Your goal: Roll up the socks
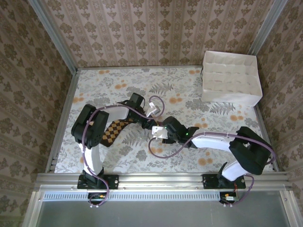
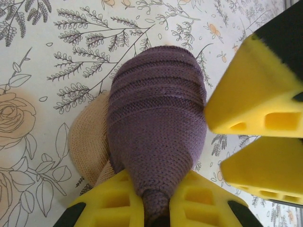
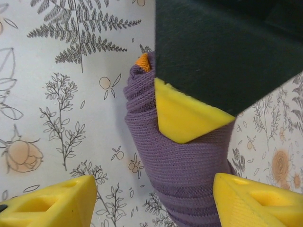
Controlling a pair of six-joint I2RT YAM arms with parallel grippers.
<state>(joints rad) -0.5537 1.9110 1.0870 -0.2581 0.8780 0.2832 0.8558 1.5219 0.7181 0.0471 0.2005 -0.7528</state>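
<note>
A floral table (image 1: 94, 90) seen from above, with a white compartmented box (image 1: 231, 78) at its far right corner. The left arm (image 1: 90, 127) and right arm (image 1: 236, 146) both reach to the table's centre, where their grippers meet.

The brown sock (image 1: 115, 131) lies flat under the left arm. The purple sock (image 2: 156, 123) sits at the centre as a bulging, partly rolled bundle, with tan fabric (image 2: 87, 142) touching one side; which sock that fabric belongs to is unclear.

The left gripper (image 2: 157, 198) is closed tight, pinching one narrow end of the purple sock between its yellow fingers. The right gripper (image 3: 154, 198) is spread wide and holds nothing, its fingers on either side of the bundle.

Risks, as a judgement: the grippers are crowded together, so the right one closing could catch a left finger instead of cloth. The left pinch holds only a thin end, which could slip under a pull. Releasing too early would let the loose roll spring open.
</note>
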